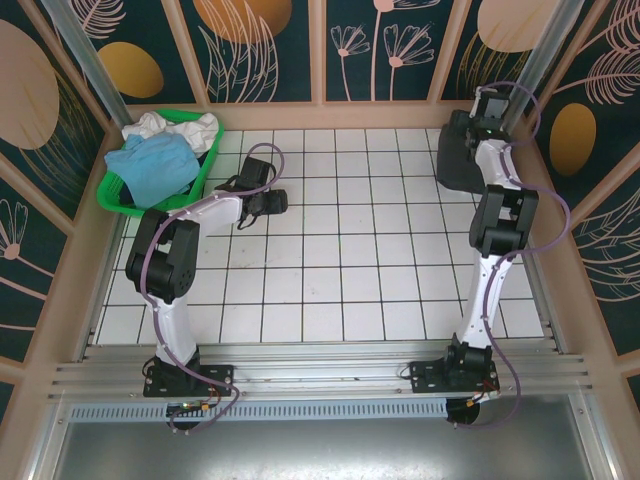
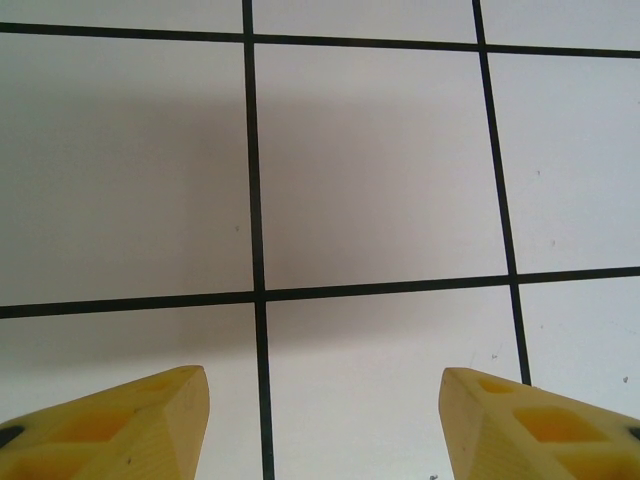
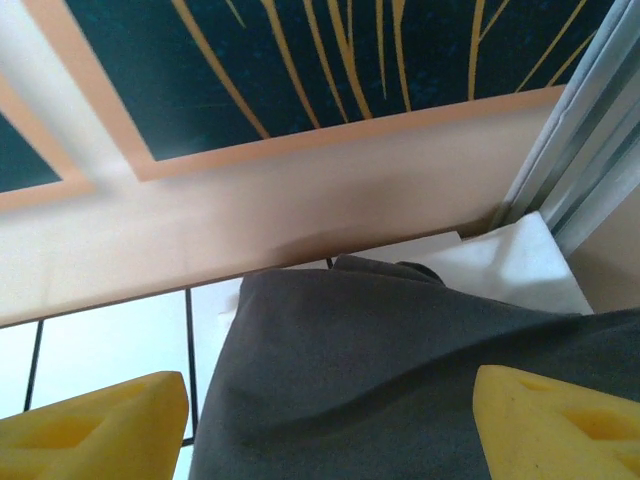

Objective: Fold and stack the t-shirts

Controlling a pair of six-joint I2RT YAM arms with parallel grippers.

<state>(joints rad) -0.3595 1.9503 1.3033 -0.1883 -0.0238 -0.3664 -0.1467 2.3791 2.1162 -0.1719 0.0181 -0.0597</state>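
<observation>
The dark charcoal t-shirt point(image 1: 455, 152) lies folded into a compact block in the far right corner of the table point(image 1: 340, 260), close against the far wall point(image 3: 300, 215). This placement reads as the base of the stack, set clear of the central working area. The right jaws hang directly above it and stand apart. One yellow finger point(image 3: 95, 425) sits over tile beside the cloth's left edge and the other sits over the cloth. No fabric is pinched between them, which suits a release or a regrasp rather than a carry. The cloth looks matte, soft and fairly heavy, with shallow rolling creases and a rounded rather than sharp folded edge. The left jaws also stand apart and empty, with their yellow fingers point(image 2: 120, 430) above bare tile. They are near the green plastic basket point(image 1: 112, 196), a position judged ready for the next pick. The basket holds the work not yet done: a light blue t-shirt point(image 1: 155, 168) crumpled toward its front and white t-shirts point(image 1: 182, 128) bunched behind it, all unfolded. The table surface is smooth white tile with thin dark grid lines, which offer straight references for aligning folds. With one shirt folded and several in the basket, the task is judged to be at an early stage.
</observation>
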